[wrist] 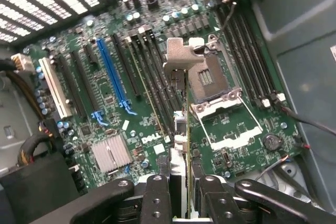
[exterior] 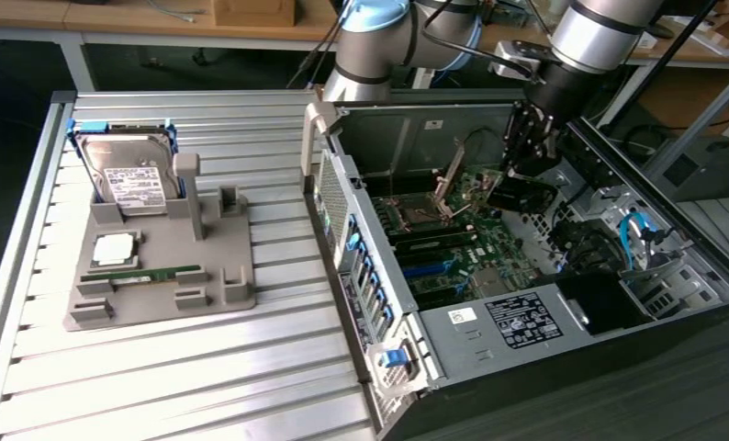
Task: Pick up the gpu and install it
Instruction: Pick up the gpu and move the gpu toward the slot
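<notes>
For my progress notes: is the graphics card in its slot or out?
Out. The graphics card hangs edge-on in the jaws above the motherboard, not seated in any slot.

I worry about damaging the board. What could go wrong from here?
1. The gpu, clamped edge-on in the gripper, hangs close to the open CPU socket; a drift could strike it.
2. It seems out of line with the blue slot, so pressing down might jam it on the neighbouring slots.
</notes>
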Controlling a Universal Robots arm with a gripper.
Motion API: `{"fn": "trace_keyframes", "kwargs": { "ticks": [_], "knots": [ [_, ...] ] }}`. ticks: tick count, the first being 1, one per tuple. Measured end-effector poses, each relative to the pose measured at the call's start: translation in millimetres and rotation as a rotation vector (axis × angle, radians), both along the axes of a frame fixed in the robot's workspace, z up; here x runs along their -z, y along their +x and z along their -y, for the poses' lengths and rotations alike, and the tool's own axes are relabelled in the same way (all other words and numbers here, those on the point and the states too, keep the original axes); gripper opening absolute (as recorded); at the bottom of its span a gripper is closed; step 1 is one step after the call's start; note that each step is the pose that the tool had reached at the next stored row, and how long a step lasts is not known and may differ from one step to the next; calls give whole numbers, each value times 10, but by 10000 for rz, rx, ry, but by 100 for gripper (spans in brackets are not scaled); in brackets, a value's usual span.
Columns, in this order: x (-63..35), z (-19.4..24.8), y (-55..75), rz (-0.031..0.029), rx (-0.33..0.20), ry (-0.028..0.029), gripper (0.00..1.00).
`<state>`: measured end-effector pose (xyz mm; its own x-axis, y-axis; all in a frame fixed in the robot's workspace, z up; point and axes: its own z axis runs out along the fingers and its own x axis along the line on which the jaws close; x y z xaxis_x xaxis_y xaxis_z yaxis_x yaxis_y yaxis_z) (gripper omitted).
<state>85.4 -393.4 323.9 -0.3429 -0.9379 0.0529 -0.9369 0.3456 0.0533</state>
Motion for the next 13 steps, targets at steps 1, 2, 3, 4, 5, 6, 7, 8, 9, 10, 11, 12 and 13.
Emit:
{"fn": "trace_keyframes", "kwargs": {
  "ticks": [1,2,3,4,5,6,7,8,9,10,11,12,13],
  "knots": [
    [0,2,-2,0,-174,0,27],
    [0,3,-3,0,-298,0,27],
    [1,4,-5,0,-422,1,27],
    [1,5,-6,0,-556,0,27],
    [2,5,-7,0,-697,2,27],
    [2,5,-7,1,-827,2,27],
    [2,6,-8,0,-1019,3,27],
    [3,6,-8,1,-1173,3,27],
    [2,6,-8,0,-1317,1,27],
    [2,6,-9,0,-1471,1,27],
    [3,6,-9,1,-1629,2,27],
    [3,6,-9,0,-1776,2,27],
    [4,6,-9,1,-2020,2,27]
  ]
}}
